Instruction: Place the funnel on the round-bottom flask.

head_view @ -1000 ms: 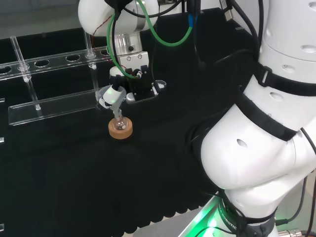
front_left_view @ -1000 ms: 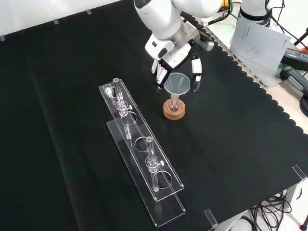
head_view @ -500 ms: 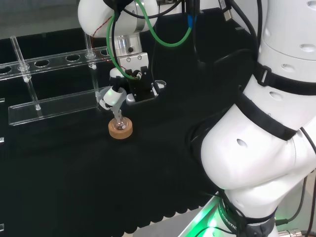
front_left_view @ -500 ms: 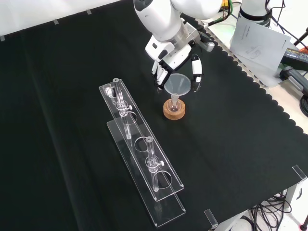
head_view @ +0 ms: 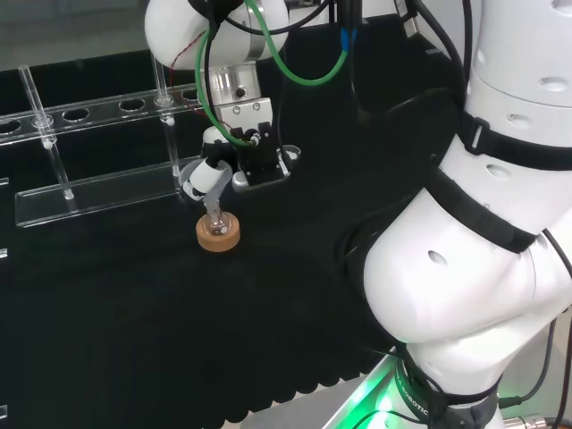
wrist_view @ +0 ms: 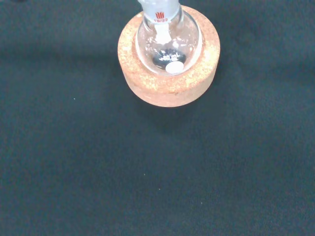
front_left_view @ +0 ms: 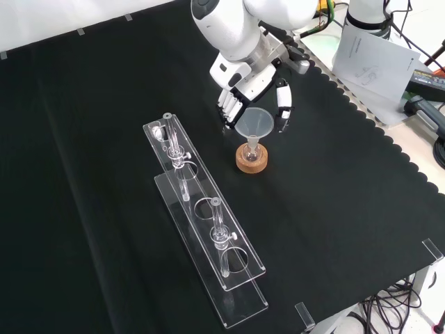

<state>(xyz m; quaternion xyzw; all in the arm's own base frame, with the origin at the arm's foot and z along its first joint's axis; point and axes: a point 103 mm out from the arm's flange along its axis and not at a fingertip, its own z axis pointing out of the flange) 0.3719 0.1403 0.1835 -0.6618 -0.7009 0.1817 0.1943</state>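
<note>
1. In the front view, just at 12 o'clock of the cork ring (front_left_view: 252, 159), the hand (front_left_view: 245, 83) is hanging with its fingers (front_left_view: 283, 104) straightened and spread to either side of the funnel (front_left_view: 254, 124); no finger appears to be closing on the rim, so it is holding nothing as far as this view shows.

2. The funnel is sitting upright with its cone opening upward and its stem going straight down into the neck of the flask (wrist_view: 168, 40), which is resting in the ring near the middle of the cloth (front_left_view: 334, 209).

3. The funnel's long axis is running vertically, in line with the flask's neck; the hand is lying up along that same line, toward 12 o'clock in the front view and 1 o'clock in the head view.

4. In the wrist view the flask's bulb is sitting squarely in the ring, upright and seated.

5. Judging from this, the placing looks done; what is left is the hand's clearing away, which should go straight up and back so no finger is catching the rim and tipping the funnel.

6. The tube rack (front_left_view: 208, 229) is standing well apart, toward 8 o'clock of the ring in the front view.
</note>
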